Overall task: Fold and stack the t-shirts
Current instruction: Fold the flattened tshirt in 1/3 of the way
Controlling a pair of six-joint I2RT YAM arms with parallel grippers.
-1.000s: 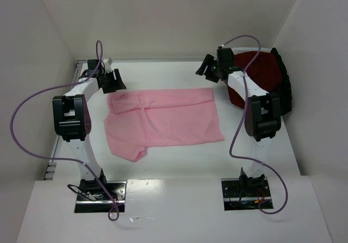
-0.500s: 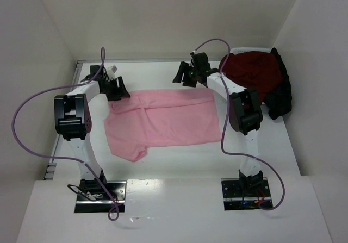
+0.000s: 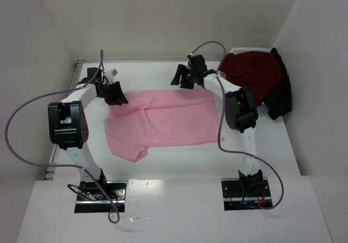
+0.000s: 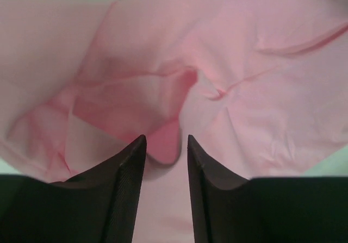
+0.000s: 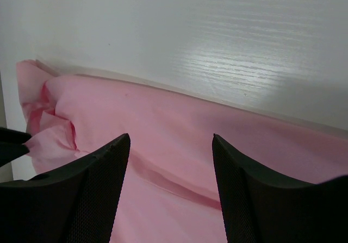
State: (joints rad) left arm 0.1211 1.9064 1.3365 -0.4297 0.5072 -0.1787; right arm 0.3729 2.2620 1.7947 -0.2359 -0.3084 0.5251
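Note:
The light pink t-shirt [image 3: 163, 124] lies partly folded in the middle of the table. My left gripper [image 3: 115, 95] hovers over its far left corner. In the left wrist view its fingers [image 4: 166, 139] stand a narrow gap apart, with a raised fold of pink cloth [image 4: 163, 145] just ahead of the tips. My right gripper [image 3: 184, 79] hovers over the shirt's far edge, right of centre. Its jaws [image 5: 170, 137] are wide open above the pink cloth [image 5: 179, 161], holding nothing. A dark red t-shirt [image 3: 253, 72] and a black one [image 3: 280, 99] are heaped at the far right.
White walls close in the table [image 3: 163, 161] at the back and on both sides. Purple cables loop from both arms. The two arm bases sit at the near edge.
My right gripper has swung left from the dark red heap to the pink shirt's far edge. The left gripper has moved over the shirt's corner and its jaws have narrowed.

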